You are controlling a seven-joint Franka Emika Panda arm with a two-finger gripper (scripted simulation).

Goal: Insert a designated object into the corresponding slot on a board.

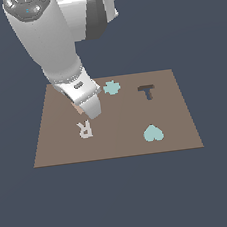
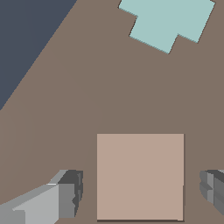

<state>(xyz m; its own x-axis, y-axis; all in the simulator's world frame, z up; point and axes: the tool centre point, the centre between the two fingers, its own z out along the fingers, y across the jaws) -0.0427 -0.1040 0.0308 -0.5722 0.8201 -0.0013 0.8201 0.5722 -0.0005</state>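
The tan square tile (image 2: 140, 175) lies flat on the brown board (image 2: 87, 96), between my two fingers. My gripper (image 2: 141, 192) is open, and each finger (image 2: 70, 194) stands a gap away from the tile's sides. A thin dark line runs along two of the tile's edges. No other part of the dark square slot shows in either view. In the exterior view my gripper (image 1: 91, 112) is low over the board (image 1: 119, 145) on the exterior view's left, and only a corner of the tile (image 1: 77, 109) shows beside it.
A whitish letter R (image 1: 85, 129) lies just in front of the gripper. A teal cross-like piece (image 1: 112, 88) (image 2: 168, 19) lies close by. A dark T-shaped recess (image 1: 147, 91) and a teal heart (image 1: 152, 133) are on the exterior view's right. The board's edge (image 2: 35, 61) is near.
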